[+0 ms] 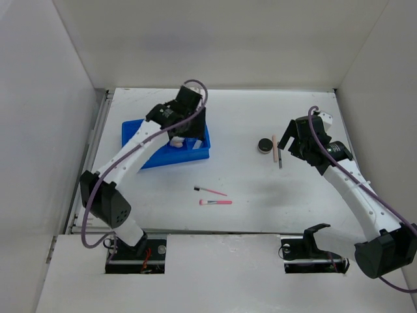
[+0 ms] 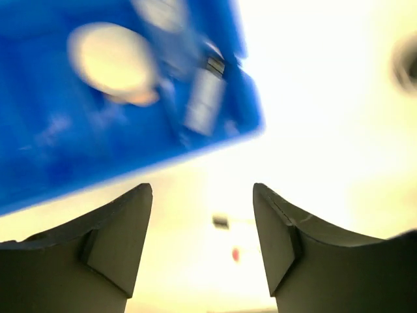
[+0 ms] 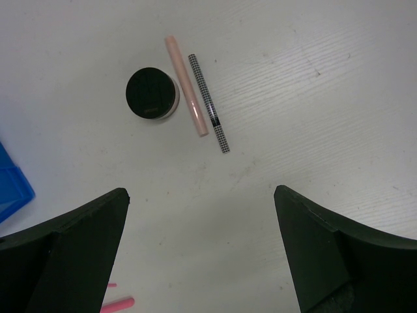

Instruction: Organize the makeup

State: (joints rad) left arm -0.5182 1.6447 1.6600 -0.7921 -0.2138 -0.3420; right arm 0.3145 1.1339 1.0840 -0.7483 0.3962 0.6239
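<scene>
This is looking like a robotics lab test cell: a bare white tabletop [image 1: 260,215] is sitting boxed in by plain white panels [image 1: 221,45] on three sides. A left arm [image 1: 130,156] and a right arm [image 1: 355,189] are standing bolted at its near edge, with purple cables [image 1: 195,82] looping along them.

Blue tray [image 1: 179,156] on white table [image 1: 260,215]

Blur smears the blue tray [image 2: 52,150] and the white puff [image 2: 111,59] inside it beyond detail
</scene>
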